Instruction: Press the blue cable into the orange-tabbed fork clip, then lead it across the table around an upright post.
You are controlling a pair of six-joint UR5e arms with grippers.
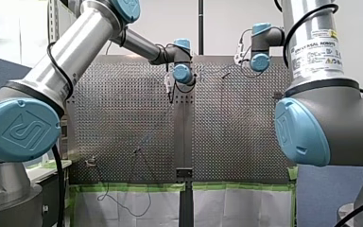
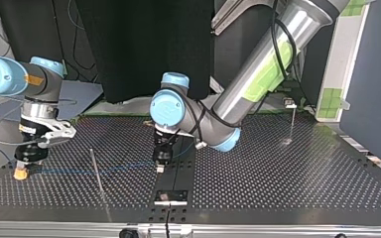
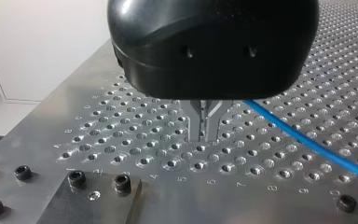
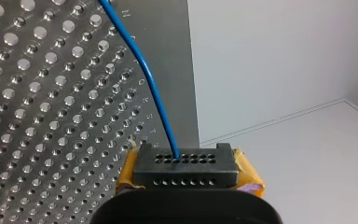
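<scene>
The blue cable [image 2: 124, 168] lies low over the perforated table [image 2: 278, 168], running between my two grippers. My right gripper [image 2: 21, 171], at the top view's left near the table's edge, is shut on the cable. In the right wrist view the cable [image 4: 149, 84] enters between its yellow-padded fingers [image 4: 185, 163]. My left gripper [image 2: 160, 167] stands at the table's middle with its tips just above the plate. Its metal fingers [image 3: 206, 133] are shut, and the cable [image 3: 307, 140] comes out from behind them to one side. A thin upright post [image 2: 96, 171] stands between the grippers. I cannot pick out the orange-tabbed clip.
A second thin post [image 2: 291, 121] stands toward the top view's right. A small black bracket [image 2: 170, 197] is bolted at the table's edge just ahead of my left gripper. A dark block [image 3: 93, 196] with screws lies beside the left fingers. Loose cable [image 1: 123, 203] hangs off the front view's lower table edge.
</scene>
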